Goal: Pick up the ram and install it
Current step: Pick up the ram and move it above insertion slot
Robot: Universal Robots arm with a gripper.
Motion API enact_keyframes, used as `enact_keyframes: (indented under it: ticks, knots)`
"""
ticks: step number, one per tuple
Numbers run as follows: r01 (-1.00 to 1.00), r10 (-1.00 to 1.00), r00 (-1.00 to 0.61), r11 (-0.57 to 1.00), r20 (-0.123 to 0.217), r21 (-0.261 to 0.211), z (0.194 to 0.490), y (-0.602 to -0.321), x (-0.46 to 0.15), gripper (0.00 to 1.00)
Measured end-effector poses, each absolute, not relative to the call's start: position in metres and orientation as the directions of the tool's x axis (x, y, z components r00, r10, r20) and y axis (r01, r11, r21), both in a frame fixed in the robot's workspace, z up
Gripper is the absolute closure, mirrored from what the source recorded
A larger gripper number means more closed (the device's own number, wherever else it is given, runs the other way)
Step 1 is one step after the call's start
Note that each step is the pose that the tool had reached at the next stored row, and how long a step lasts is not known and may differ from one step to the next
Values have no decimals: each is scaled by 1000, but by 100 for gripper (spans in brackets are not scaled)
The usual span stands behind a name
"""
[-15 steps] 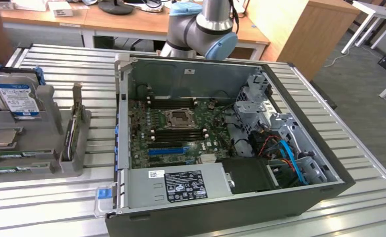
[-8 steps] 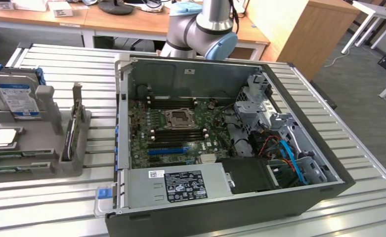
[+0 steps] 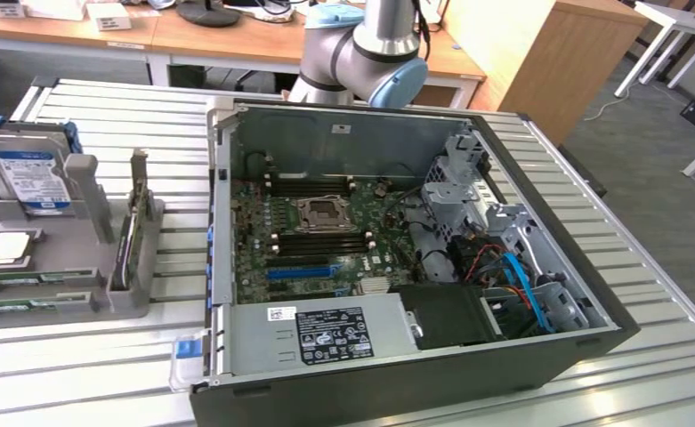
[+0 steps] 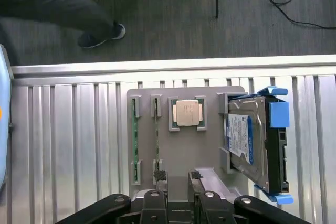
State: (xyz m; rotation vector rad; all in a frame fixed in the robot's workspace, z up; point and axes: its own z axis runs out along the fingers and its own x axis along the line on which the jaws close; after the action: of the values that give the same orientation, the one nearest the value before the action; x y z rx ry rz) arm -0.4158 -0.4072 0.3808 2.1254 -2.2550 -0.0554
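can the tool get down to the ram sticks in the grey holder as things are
Probably yes. The tool is open above the grey holder, and the two ram sticks stand on edge in their slots with nothing over them. The processor next to them sits apart, so it should not block.

**Inspector:** What sort of premises is this appearing to be?

**Assessor:** A robotics lab sharing office space. At upper centre a robot arm (image 3: pixel 365 53) is standing behind an open computer case (image 3: pixel 383 391) on a slatted metal bench (image 3: pixel 650 267). A parts holder (image 4: pixel 184 150) is carrying ram (image 4: pixel 135 140). Wooden desks (image 3: pixel 229 40) are lining the upper left.
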Motion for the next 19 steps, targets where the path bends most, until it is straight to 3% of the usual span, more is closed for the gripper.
enact_keyframes:
  ticks: [3, 4, 19]
  knots:
    - [-997, -998, -59, 59, 6, 55, 381, -407, -416, 69]
    - [-997, -998, -59, 59, 6, 55, 381, -407, -416, 63]
    - [-997, -998, -59, 59, 6, 55, 359, -407, -416, 63]
